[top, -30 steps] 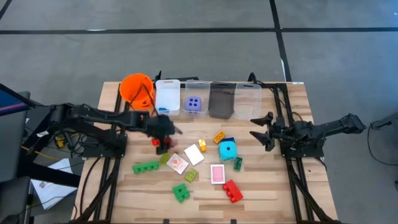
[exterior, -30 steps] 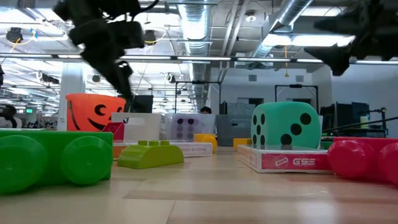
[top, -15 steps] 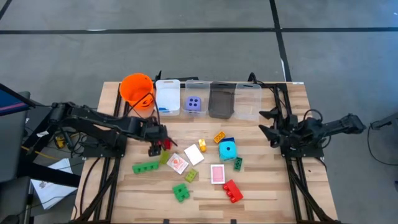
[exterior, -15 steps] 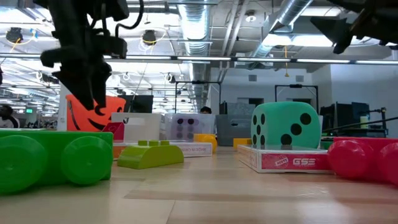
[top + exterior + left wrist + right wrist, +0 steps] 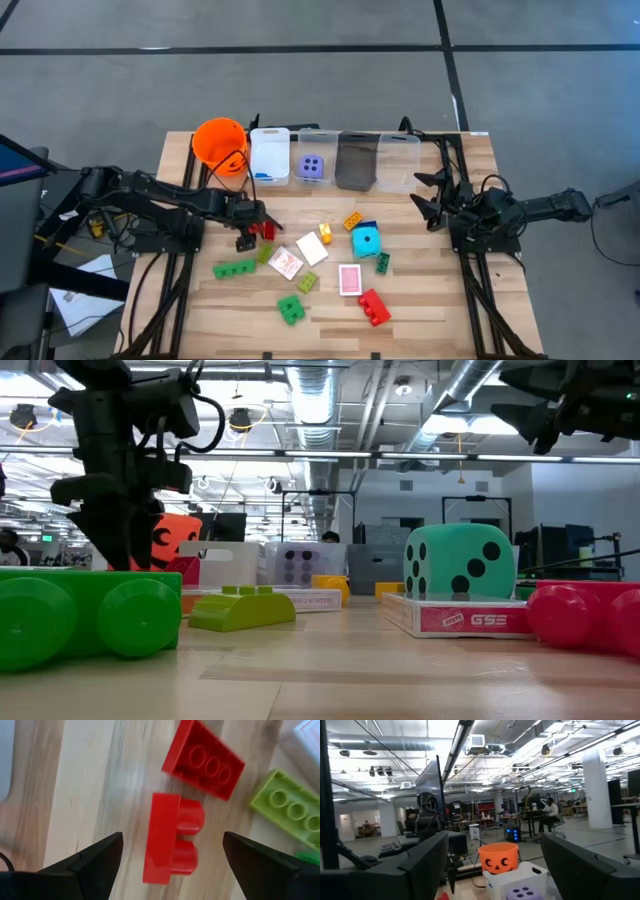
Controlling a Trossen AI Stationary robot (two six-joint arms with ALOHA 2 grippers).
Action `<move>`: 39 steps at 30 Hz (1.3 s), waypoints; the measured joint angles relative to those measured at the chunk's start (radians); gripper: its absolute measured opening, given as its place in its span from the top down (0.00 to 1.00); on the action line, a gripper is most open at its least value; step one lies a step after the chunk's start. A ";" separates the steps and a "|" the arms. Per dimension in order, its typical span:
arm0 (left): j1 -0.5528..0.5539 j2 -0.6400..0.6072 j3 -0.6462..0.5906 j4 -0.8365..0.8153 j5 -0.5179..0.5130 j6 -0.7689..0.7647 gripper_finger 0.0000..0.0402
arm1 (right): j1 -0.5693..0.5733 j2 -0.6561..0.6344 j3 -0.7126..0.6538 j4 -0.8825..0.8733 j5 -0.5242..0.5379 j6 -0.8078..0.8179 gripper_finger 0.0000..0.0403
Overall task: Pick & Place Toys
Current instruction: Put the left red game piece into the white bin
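Note:
Toys lie scattered on the wooden table [image 5: 430, 300]: red bricks [image 5: 263, 231], a green brick [image 5: 234, 268], cards [image 5: 286, 263], a cyan die [image 5: 366, 241] and a pink-backed card [image 5: 349, 279]. My left gripper [image 5: 246, 233] points steeply down, open, over a red brick lying on its side [image 5: 170, 837]. Its fingers [image 5: 95, 857] stand on either side of the brick without touching it. A second red brick [image 5: 202, 757] and a lime brick [image 5: 290, 807] lie just beyond. My right gripper [image 5: 425, 195] hangs open and raised at the table's right, facing the bins.
At the table's far edge stand an orange pumpkin-face bucket [image 5: 220, 143] and a row of clear bins [image 5: 270, 155]; one bin holds a purple die [image 5: 312, 167]. Another red brick [image 5: 375, 307] and a green one [image 5: 292, 309] lie near the front edge.
My left gripper has sunk toward the table and drawn back toward its left edge, tipping from a slant to point steeply down over the red bricks. It has stayed open. My right gripper has turned at the wrist and tipped upward, staying in about the same place.

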 joint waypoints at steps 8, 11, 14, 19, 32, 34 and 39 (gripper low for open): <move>0.013 0.062 -0.067 0.081 0.003 -0.003 0.19 | -0.036 0.026 0.000 -0.002 0.000 0.037 0.23; 0.010 0.092 -0.064 0.091 0.023 0.000 0.26 | -0.048 0.029 0.000 -0.002 0.000 0.053 0.23; 0.010 0.101 -0.065 0.100 0.036 0.000 0.40 | -0.056 0.029 0.000 -0.003 0.000 0.053 0.23; 0.009 0.064 -0.070 0.109 0.035 0.003 0.60 | -0.056 0.028 0.000 -0.002 0.000 0.053 0.23; 0.031 -0.231 -0.029 0.173 -0.221 -0.008 0.60 | -0.056 0.028 0.000 0.001 0.000 0.054 0.23; 0.045 -0.276 -0.025 0.264 -0.283 -0.007 0.60 | -0.056 0.028 0.000 0.005 0.000 0.054 0.23; 0.135 -0.325 -0.025 0.523 -0.316 0.040 0.60 | -0.055 0.028 0.000 0.005 0.000 0.058 0.23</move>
